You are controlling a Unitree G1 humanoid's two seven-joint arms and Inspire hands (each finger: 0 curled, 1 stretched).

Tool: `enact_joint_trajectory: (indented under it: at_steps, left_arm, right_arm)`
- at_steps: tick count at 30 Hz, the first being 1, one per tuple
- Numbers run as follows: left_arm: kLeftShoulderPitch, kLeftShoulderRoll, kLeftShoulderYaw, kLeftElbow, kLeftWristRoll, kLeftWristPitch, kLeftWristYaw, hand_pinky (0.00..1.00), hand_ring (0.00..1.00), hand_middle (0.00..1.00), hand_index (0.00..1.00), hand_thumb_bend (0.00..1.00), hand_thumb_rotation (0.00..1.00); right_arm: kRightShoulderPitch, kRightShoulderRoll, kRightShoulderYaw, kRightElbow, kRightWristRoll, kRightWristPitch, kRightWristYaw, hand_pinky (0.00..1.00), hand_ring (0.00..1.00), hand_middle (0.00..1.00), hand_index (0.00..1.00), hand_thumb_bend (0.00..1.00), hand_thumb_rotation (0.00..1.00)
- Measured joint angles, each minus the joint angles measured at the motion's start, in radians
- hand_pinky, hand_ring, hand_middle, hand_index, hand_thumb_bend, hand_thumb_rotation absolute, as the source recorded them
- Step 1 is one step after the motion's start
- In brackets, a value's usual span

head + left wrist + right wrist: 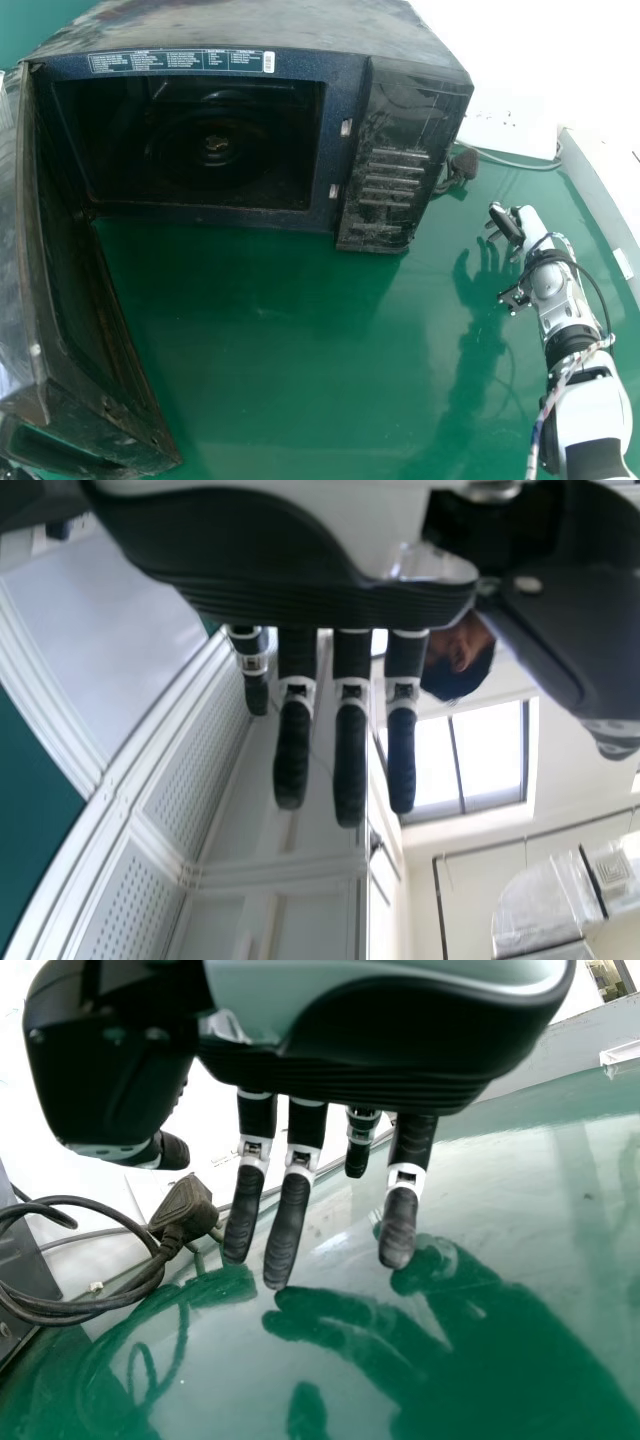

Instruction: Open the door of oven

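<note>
Glossy green tabletop (290,350) under our microwave oven (400,160), folks, and that smooth top matters for how this one handles. Our microwave door (90,330) is at the robot's left, swung wide on its hinge side, with the free edge pointing back toward us and the cavity (210,140) in full view. So we'd call the opening basically done.

If we had to nudge it further, we'd go for the free edge, well away from the hinges, since that's the easy leverage. Our guess is a stiff, boxy door with a bit of heft, nothing floppy. That inner face looks slick, so flat fingertips might skate; better to hook behind the edge and push slowly. Lean too hard past its stop and we'd probably strain the hinges or twist the whole oven round on the table. No need to touch the control panel side.

Going outward, a black power plug (185,1208) lies by the oven's other side, with its cable looped next to it. Our right hand (510,228) is above the table past that side, fingers (287,1230) loosely extended, holding nothing. Left hand (300,600) has its fingers (350,760) straight and empty too.
</note>
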Motion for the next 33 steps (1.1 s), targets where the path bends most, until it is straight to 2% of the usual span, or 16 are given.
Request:
enact_joint_trajectory:
  at_steps: [3, 8, 13, 17, 23, 27, 33]
  left_arm:
    - [-0.008, -0.023, -0.019, -0.005, 0.032, -0.035, 0.024, 0.39, 0.58, 0.66, 0.71, 0.86, 0.64]
    - [-0.014, -0.052, -0.038, -0.005, 0.064, -0.081, 0.059, 0.61, 0.74, 0.8, 0.85, 0.82, 0.67]
    - [-0.017, -0.083, -0.078, -0.029, 0.11, -0.106, 0.097, 0.67, 0.81, 0.85, 0.87, 0.81, 0.68]
    - [-0.024, -0.091, -0.09, -0.036, 0.177, -0.13, 0.147, 0.77, 0.88, 0.89, 0.88, 0.81, 0.7]
    - [-0.056, -0.11, -0.097, -0.036, 0.267, -0.154, 0.257, 0.84, 0.94, 0.93, 0.86, 0.81, 0.69]
    - [-0.057, -0.111, -0.1, -0.036, 0.313, -0.156, 0.304, 0.85, 0.94, 0.93, 0.87, 0.8, 0.69]
    - [-0.057, -0.12, -0.109, -0.036, 0.322, -0.176, 0.311, 0.82, 0.92, 0.92, 0.86, 0.82, 0.66]
  right_arm:
    - [0.0, 0.0, -0.001, 0.0, 0.0, 0.0, 0.0, 0.44, 0.48, 0.54, 0.49, 0.51, 0.15]
    - [0.0, -0.001, -0.002, 0.0, 0.0, 0.0, 0.001, 0.43, 0.46, 0.53, 0.49, 0.51, 0.15]
    - [0.0, -0.001, 0.001, 0.0, 0.0, 0.0, 0.001, 0.43, 0.46, 0.53, 0.49, 0.51, 0.15]
    - [0.0, -0.001, 0.001, 0.0, 0.0, 0.0, 0.001, 0.43, 0.47, 0.54, 0.49, 0.51, 0.15]
    - [0.0, -0.001, 0.004, 0.0, -0.001, 0.0, 0.001, 0.41, 0.46, 0.54, 0.49, 0.51, 0.15]
    - [0.0, -0.001, 0.004, 0.0, 0.0, 0.0, 0.001, 0.41, 0.46, 0.53, 0.49, 0.51, 0.15]
    - [-0.001, -0.002, 0.008, 0.0, -0.001, 0.001, 0.001, 0.41, 0.46, 0.54, 0.49, 0.51, 0.15]
